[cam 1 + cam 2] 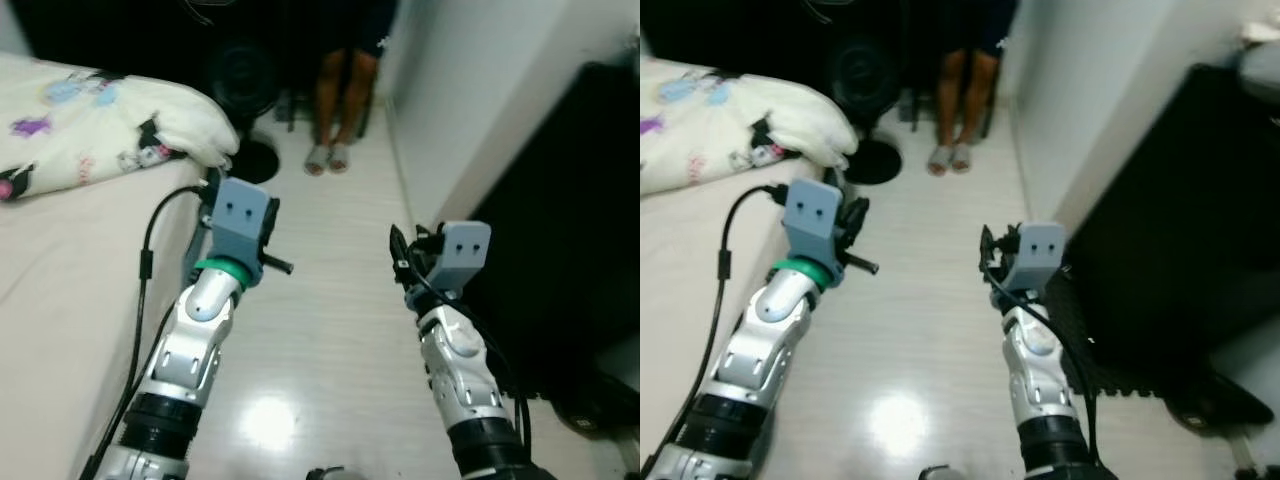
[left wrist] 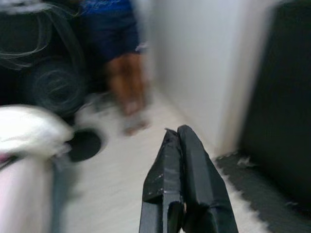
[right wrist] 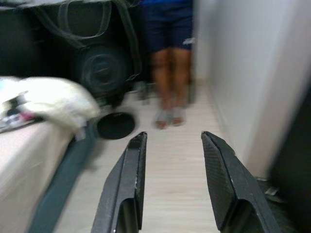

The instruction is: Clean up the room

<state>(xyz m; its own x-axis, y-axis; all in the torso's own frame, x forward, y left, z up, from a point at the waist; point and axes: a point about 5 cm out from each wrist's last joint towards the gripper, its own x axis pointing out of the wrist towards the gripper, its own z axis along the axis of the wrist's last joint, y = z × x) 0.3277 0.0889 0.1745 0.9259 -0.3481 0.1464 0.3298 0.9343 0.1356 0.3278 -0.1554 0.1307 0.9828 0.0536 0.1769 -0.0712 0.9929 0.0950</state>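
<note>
Both my arms are raised in front of me over a pale wooden floor (image 1: pixel 320 300). My left gripper (image 2: pixel 177 133) points down the room, its two black fingers pressed together and holding nothing. My right gripper (image 3: pixel 172 138) is open with a wide gap and nothing between its fingers (image 3: pixel 131 170). A cream quilt with cartoon prints (image 1: pixel 90 125) lies bunched on the bed (image 1: pixel 60 270) to my left.
A person in dark shorts and sandals (image 1: pixel 340 90) stands at the far end of the narrow aisle. A black floor fan (image 1: pixel 240 85) with a round base stands by the bed's corner. A white wall (image 1: pixel 470 110) and dark furniture (image 1: pixel 570 250) close off the right side.
</note>
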